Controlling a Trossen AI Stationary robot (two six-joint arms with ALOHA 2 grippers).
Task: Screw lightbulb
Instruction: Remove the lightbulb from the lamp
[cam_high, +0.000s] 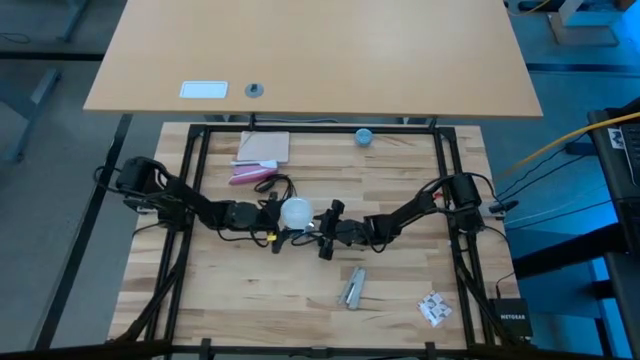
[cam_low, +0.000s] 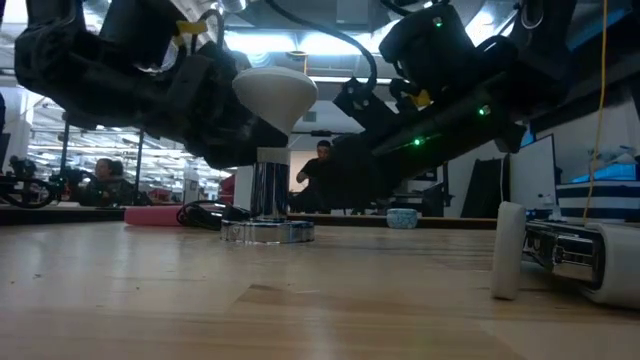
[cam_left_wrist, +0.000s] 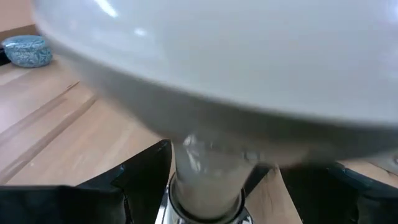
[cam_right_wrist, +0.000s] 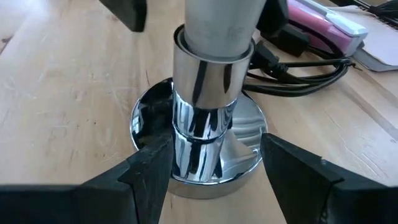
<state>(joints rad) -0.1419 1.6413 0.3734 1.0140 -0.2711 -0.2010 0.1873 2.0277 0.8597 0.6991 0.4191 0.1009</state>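
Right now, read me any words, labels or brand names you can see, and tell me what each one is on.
"NETGEAR": on the black box at the table's right front corner, small, barely legible.
White card on the far desk: no print readable.
Crumpled packet: markings too small to read.

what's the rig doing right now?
Both arms meet mid-table at a chrome socket stand. The lightbulb sits upright with its neck in the socket. The left gripper sits around the bulb's neck, fingers open either side. The right gripper straddles the chrome post just above the base, fingers apart, not gripping it.
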